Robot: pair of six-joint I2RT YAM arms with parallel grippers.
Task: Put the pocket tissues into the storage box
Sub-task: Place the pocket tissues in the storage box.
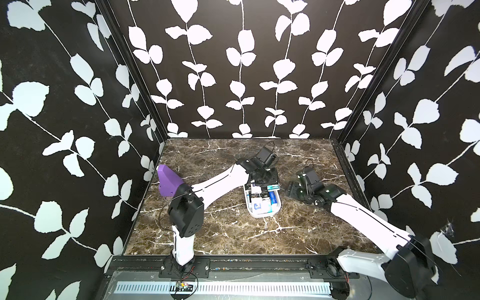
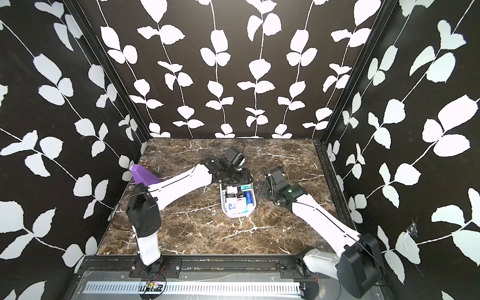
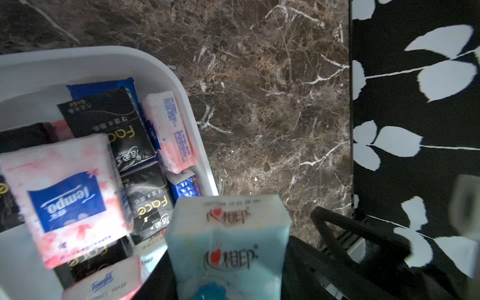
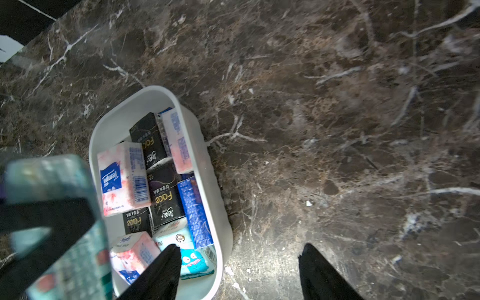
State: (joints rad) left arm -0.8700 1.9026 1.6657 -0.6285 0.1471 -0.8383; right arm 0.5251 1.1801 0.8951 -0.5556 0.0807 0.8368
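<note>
The left hand pinches a teal pack above the far end of the box, mid-tabletop; the right hand is spread and empty. Packs crowd the box and none lies loose, so this is likely the last.

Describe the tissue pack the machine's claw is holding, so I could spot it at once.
Start at the white storage box near the middle of the marble table. Over its far end, the left gripper grips one pocket tissue pack. It alone is not lying inside: pale teal with a red heart logo.
</note>
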